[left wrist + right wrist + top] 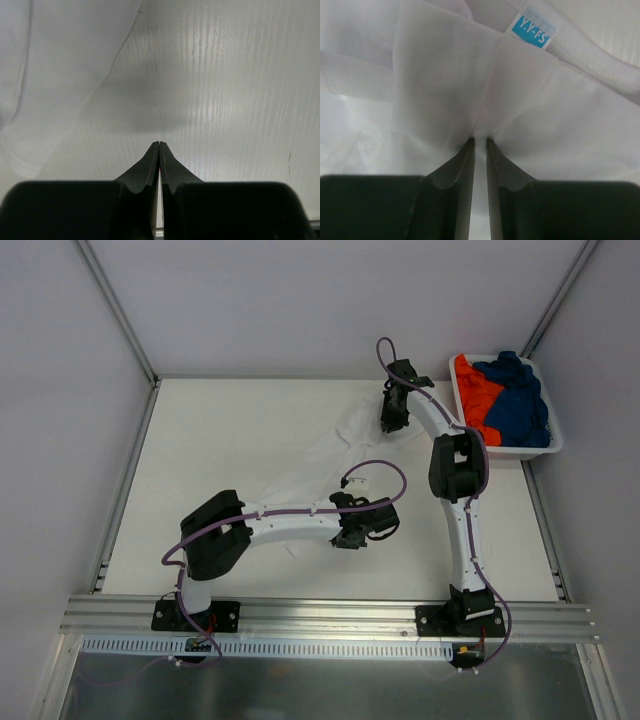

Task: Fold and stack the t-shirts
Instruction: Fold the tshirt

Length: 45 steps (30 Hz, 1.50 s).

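Currently the white t-shirt [325, 460] lies spread on the table [220, 430], running slantwise from the near centre toward the far right. It is rumpled, not flat, and unfolded.

Right arm: reaches to the far end of the shirt. The right gripper [392, 423] sits down on the cloth there. In the right wrist view the right gripper [480, 141] has its jaws drawn narrow, with a fold of white fabric pinched between the fingertips. Creases in the cloth run in toward the pinch from both sides. A small blue label [532, 31] with white lettering shows just beyond the pinch, sewn beside the ribbed collar [590, 55], so the grip is close to the neck of the shirt.

Left arm: bent across the near middle of the table. The left gripper [352, 530] is at the near right edge of the shirt. In the left wrist view the left gripper [159, 144] has its fingers pressed fully together with nothing between them, over bare table. The edge of the white shirt lies to the left of the fingers, apart from them.

Basket [525, 453]: white, at the far right corner of the table. It holds the orange t-shirt [477, 390] on its left side and the dark blue t-shirt [520, 400] on its right, both bunched up and touching.
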Available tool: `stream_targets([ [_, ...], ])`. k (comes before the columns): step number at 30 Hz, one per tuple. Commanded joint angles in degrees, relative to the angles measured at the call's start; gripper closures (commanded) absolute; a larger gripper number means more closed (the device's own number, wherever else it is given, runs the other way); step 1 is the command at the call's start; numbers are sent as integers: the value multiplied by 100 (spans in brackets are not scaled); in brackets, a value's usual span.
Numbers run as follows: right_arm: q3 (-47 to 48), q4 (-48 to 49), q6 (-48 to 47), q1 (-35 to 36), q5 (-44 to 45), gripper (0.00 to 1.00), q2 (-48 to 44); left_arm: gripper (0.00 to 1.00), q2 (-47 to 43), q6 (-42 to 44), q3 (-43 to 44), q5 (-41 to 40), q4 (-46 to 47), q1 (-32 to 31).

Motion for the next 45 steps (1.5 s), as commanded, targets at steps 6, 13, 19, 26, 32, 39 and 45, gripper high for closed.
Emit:
stream_targets([
  [6, 651, 168, 76, -313, -861, 76, 312, 100, -379, 3, 345, -1149, -946, -47],
  [13, 984, 1127, 814, -587, -2251, 67, 496, 100, -1214, -59, -313, -1317, -1009, 226],
  [19, 1161, 1900, 1367, -587, -2883, 64, 733, 100, -1663, -147, -744, -1449, -1053, 375],
  [26, 30, 2411, 676, -289, -3052, 67, -257, 100, -1953, -261, -1263, -2055, -1080, 761],
  [32, -1482, 2017, -160, 2, -2306, 55, -2426, 98, -2226, 71, -1413, -2538, -931, 1342],
  [39, -2468, 1384, -704, 266, -1120, 63, -3546, 99, -2121, 960, -1694, -2153, -35, 1860],
  [45, -2496, 795, -794, 450, -63, 100, -2890, 100, -1752, 1119, -1975, -1564, 397, 1913],
])
